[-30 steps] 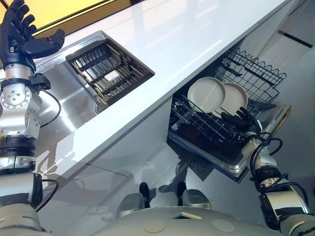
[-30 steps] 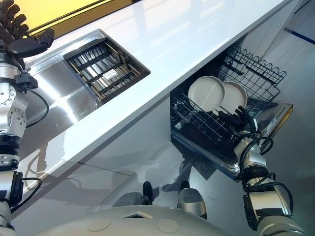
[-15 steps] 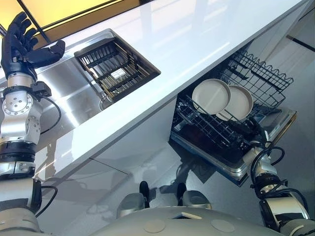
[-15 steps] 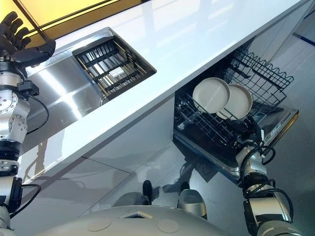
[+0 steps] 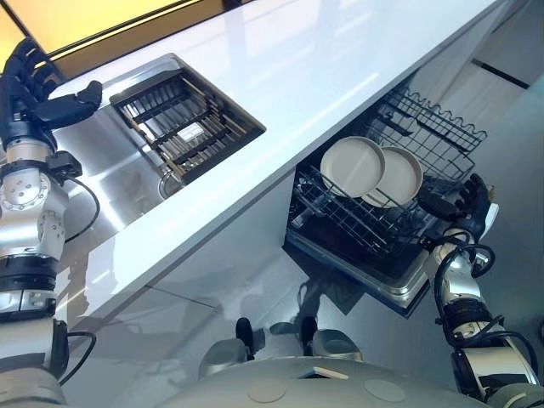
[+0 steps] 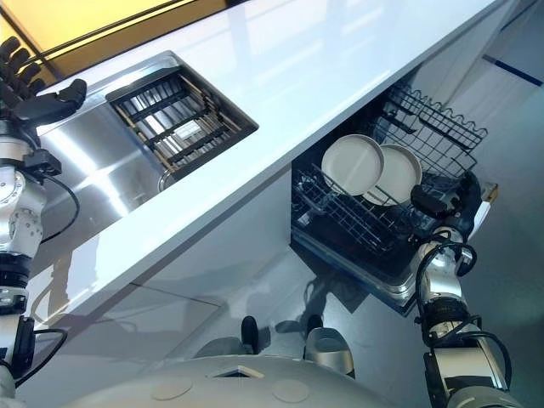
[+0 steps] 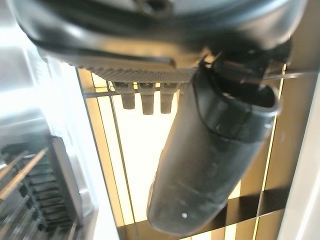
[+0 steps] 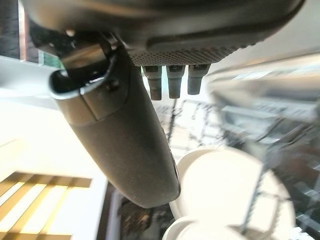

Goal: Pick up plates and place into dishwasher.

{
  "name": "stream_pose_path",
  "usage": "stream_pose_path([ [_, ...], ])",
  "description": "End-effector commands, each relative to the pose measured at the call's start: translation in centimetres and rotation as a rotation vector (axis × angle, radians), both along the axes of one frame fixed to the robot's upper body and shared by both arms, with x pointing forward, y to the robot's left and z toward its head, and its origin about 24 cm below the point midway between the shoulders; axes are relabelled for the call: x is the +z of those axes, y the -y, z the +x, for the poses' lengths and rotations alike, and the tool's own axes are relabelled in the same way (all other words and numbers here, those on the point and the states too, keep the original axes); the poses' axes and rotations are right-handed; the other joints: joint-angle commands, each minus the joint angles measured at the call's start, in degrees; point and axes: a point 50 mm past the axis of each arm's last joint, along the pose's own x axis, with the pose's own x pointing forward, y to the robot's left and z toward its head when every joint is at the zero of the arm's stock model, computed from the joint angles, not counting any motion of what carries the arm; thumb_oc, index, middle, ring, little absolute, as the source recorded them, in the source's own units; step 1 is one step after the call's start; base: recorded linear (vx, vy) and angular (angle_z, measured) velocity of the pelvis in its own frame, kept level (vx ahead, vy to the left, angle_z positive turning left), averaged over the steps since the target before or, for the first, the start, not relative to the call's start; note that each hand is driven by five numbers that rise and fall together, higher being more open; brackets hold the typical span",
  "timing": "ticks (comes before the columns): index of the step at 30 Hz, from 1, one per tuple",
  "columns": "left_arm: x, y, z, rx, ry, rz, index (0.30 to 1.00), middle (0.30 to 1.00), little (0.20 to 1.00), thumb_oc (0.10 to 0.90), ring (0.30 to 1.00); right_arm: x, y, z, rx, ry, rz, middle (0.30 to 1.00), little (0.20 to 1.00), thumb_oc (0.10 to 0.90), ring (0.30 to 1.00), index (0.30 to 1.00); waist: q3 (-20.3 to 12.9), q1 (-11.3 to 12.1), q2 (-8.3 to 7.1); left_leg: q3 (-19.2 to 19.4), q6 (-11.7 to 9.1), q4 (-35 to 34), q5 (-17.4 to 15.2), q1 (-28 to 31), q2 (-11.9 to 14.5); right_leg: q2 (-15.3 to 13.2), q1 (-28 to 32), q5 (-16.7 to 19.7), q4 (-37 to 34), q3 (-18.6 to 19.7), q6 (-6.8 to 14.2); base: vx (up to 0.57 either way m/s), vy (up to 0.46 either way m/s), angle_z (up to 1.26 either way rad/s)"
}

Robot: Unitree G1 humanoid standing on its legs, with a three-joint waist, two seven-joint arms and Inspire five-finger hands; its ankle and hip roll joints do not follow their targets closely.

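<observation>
Hovering beside the open grey dishwasher (image 5: 406,287), the robot's dark right hand (image 5: 460,204) is hanging with fingers straight and thumb stuck out, gripping nothing at all. Just off its thumb tip, the plates are standing on edge in the black wire lower rack (image 5: 340,217). A round off-white ceramic plate (image 5: 398,176) is sitting closest to the fingers. A second matching plate (image 5: 352,167) is leaning just beyond it, the two overlapping.

Up by the stainless steel sink (image 5: 110,174), the dark left hand (image 5: 30,106) is raised and spread wide, empty too. A dark slatted drain rack (image 5: 187,123) is lying well beyond its thumb. No plate is waiting there.

Now the danger, as I'm judging it. That right hand is very near the wire tines and the closest plate's rim. Any sweep toward the rack could be snagging a finger on the wire. It could also be nudging that plate so it topples against its neighbour or slips from its slot.
</observation>
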Motion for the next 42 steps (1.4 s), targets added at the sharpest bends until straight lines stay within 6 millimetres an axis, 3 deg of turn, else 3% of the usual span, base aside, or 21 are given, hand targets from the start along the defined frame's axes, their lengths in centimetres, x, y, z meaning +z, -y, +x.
stream_pose_path([
  [1, 5.7, -1.9, -1.7, 0.036, 0.19, 0.099, 0.9, 0.9, 0.9, 0.8, 0.9, 3.4, 1.8, 1.1, -0.031, 0.152, -0.06, 0.9, 0.9, 0.8, 0.9, 0.9, -6.0, -0.7, 3.47, 1.1, -0.9, 2.2, -6.1, -0.5, -0.4, 1.3, -2.4, -5.6, 9.0, -2.5, 4.3, 0.07, -0.073, -0.34],
  [7, 5.3, -2.5, -2.0, 0.045, 0.162, 0.091, 0.9, 0.9, 0.9, 0.8, 0.9, 2.4, 1.9, 0.6, -0.053, 0.096, -0.059, 0.9, 0.9, 0.8, 0.9, 0.9, -6.3, -0.6, 3.99, 1.4, -1.3, 2.3, -6.0, -0.5, 0.1, 1.4, -1.9, -6.1, 8.2, -3.1, 4.1, 0.06, -0.081, -0.21],
  [14, 5.8, -2.6, -1.6, 0.018, 0.121, 0.116, 0.9, 0.9, 0.9, 0.8, 0.9, 0.1, 2.4, -0.4, 0.003, 0.005, 0.066, 0.9, 0.9, 0.8, 0.9, 0.9, -6.4, 0.2, 4.37, 0.6, -1.6, 2.3, -5.6, -1.2, 0.9, 1.7, -2.2, -7.3, 9.1, -4.1, 3.4, 0.07, -0.107, 0.0],
  [22, 8.6, -2.4, -1.2, 0.027, 0.17, 0.142, 0.9, 0.9, 0.9, 0.8, 0.9, -0.8, 3.3, -1.4, -0.065, -0.001, 0.151, 0.9, 0.9, 0.8, 0.9, 0.9, -3.1, 0.9, 4.87, -0.9, -2.0, 8.5, -6.0, -6.6, 1.7, 2.3, -5.8, -9.9, 15.1, -4.7, 1.3, 0.03, -0.129, 0.11],
  [28, 12.1, -1.8, -0.8, 0.026, 0.268, 0.148, 0.9, 0.9, 0.9, 0.8, 0.9, 0.9, 3.3, 0.5, -0.026, 0.103, 0.219, 0.9, 0.9, 0.8, 0.9, 0.9, 2.4, 1.4, 5.02, -2.5, -2.5, 16.5, -6.2, -15.5, 1.9, 2.7, -10.8, -12.1, 22.1, -5.0, -1.6, -0.1, -0.097, 0.12],
  [30, 13.7, -1.5, -0.7, 0.029, 0.313, 0.158, 0.9, 0.9, 0.9, 0.8, 0.9, 2.3, 2.1, 2.4, 0.103, 0.214, 0.298, 0.9, 0.9, 0.8, 0.9, 0.9, 5.2, 1.6, 5.06, -3.3, -2.6, 19.6, -6.2, -19.4, 2.0, 2.5, -13.7, -12.9, 25.6, -5.3, -3.0, -0.17, -0.072, 0.21],
  [34, 15.8, -1.4, -0.5, 0.031, 0.367, 0.175, 0.9, 0.9, 0.9, 0.8, 0.9, 4.2, 0.4, 4.5, 0.27, 0.322, 0.329, 0.9, 0.9, 0.8, 0.9, 0.9, 8.2, 1.8, 4.72, -4.1, -2.8, 24.3, -6.4, -25.1, 2.1, 1.9, -18.9, -14.3, 31.4, -6.0, -4.4, -0.1, -0.046, 0.07],
  [37, 17.3, -0.8, -0.3, 0.028, 0.386, 0.192, 0.9, 0.9, 0.9, 0.8, 0.9, 5.6, -0.6, 5.5, 0.34, 0.374, 0.32, 0.9, 0.9, 0.8, 0.9, 0.9, 9.7, 1.8, 4.25, -4.8, -2.8, 26.2, -6.6, -27.8, 1.6, 1.2, -22.4, -15.4, 35.0, -6.0, -4.7, -0.07, -0.008, 0.09],
  [42, 17.9, 0.2, 0.5, -0.004, 0.391, 0.207, 0.9, 0.9, 0.9, 0.8, 0.9, 7.8, -3.4, 7.6, 0.523, 0.435, 0.326, 0.9, 0.9, 0.8, 0.9, 0.9, 10.6, 2.3, 4.26, -5.1, -2.8, 26.3, -6.1, -29.6, 0.9, 0.3, -25.1, -15.3, 36.4, -6.1, -4.6, -0.04, 0.053, -0.02],
])
